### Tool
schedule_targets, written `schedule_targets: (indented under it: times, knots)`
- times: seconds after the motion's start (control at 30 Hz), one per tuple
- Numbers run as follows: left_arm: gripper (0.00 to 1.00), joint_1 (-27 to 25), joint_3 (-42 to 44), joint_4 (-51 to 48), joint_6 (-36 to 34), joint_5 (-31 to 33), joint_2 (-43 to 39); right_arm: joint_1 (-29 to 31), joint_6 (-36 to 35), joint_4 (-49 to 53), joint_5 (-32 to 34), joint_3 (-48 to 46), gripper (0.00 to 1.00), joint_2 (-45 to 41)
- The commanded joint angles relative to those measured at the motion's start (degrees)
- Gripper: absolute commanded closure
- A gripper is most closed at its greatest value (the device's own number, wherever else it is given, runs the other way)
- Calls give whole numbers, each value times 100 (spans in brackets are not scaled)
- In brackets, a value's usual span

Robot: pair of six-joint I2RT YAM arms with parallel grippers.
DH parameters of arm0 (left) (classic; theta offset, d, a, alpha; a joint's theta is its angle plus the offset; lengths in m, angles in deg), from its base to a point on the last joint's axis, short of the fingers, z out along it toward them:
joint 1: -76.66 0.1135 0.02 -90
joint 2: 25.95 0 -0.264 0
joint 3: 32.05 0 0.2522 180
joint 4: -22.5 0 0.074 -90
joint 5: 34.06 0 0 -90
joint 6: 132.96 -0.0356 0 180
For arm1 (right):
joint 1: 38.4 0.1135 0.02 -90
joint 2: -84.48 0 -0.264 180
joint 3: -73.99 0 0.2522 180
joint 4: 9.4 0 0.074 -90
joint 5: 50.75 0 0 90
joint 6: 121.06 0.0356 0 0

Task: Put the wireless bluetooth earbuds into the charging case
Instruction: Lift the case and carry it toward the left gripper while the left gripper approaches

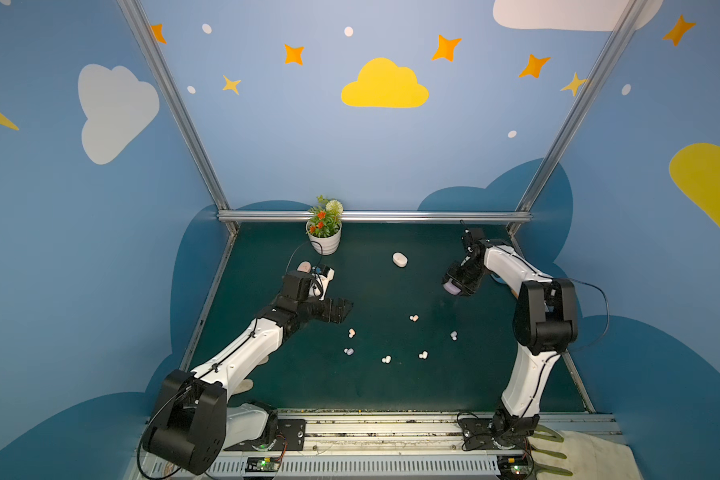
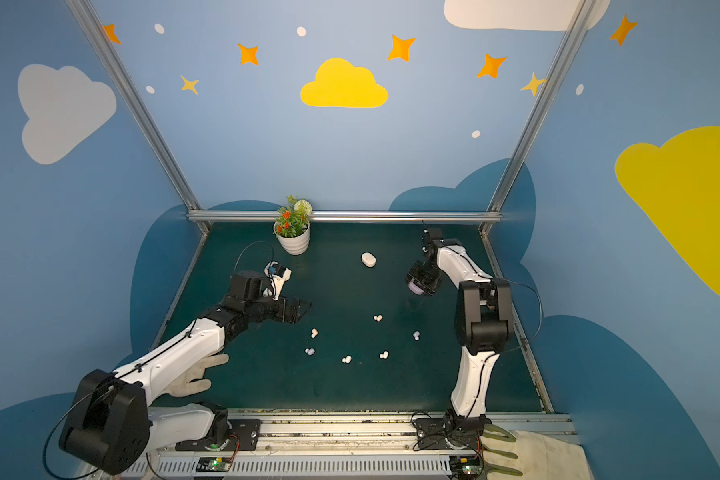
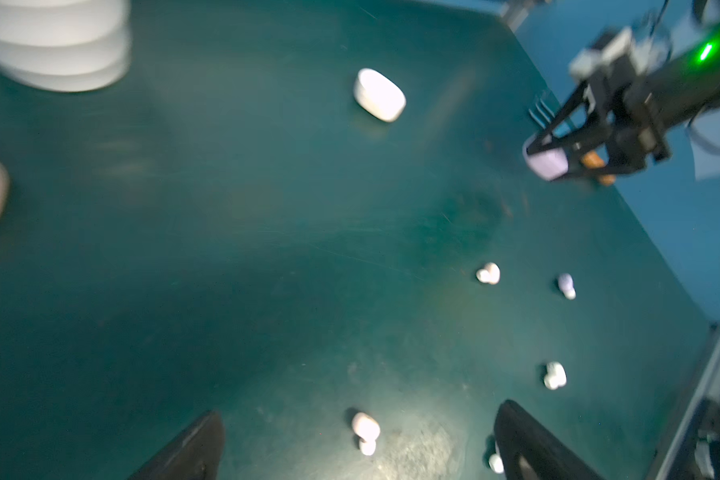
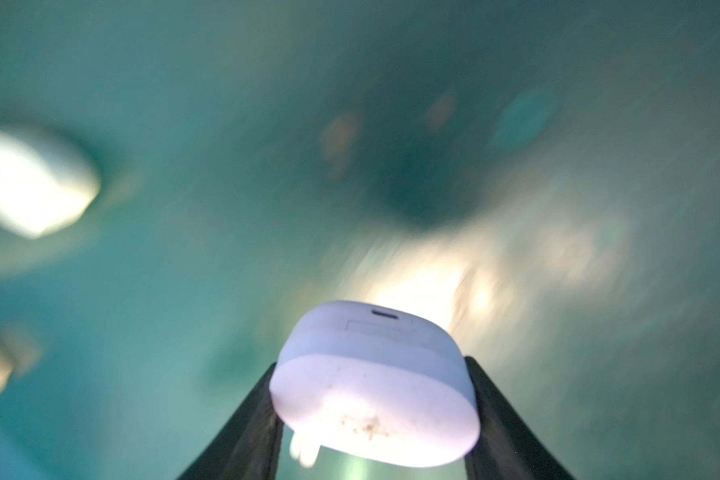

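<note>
**Earbuds and cases: holdings on the mat**

Six earbuds (image 1: 414,318), whitish, lilac and pink, lay loose on the green mat (image 1: 391,395), scattered between my two grippers. The nearest bud (image 3: 365,428) sat just off the tips of my left gripper (image 3: 360,410), which stood spread wide and empty. My right gripper (image 4: 371,365) pinched the lilac charging case (image 4: 375,386) by its sides, above the mat. A white case (image 1: 400,259) rested farther out, between both grippers. A pink case (image 1: 304,266) lay beside my left wrist.
</note>
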Motion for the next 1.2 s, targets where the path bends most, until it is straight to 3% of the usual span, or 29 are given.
schedule_targets:
  times: [0.0,0.2,0.47,0.77,1.17]
  knots:
    - [0,-255,-306,-116,-649,-243,136,377,-448,28,-517,-253,50,-612]
    - [0,-596,-360,388,-1205,-881,370,1171,-990,59,-1147,-622,52,-1511]
    - [0,-1211,-766,465,-2150,-1272,764,1945,-1421,132,-1970,-837,52,-2265]
    - [0,-1589,-739,1402,-2451,-1233,810,2331,-1608,218,-2789,-800,53,-2466]
    - [11,-1843,-644,1571,-2724,-1205,698,2358,-1619,268,-3002,-828,51,-2407]
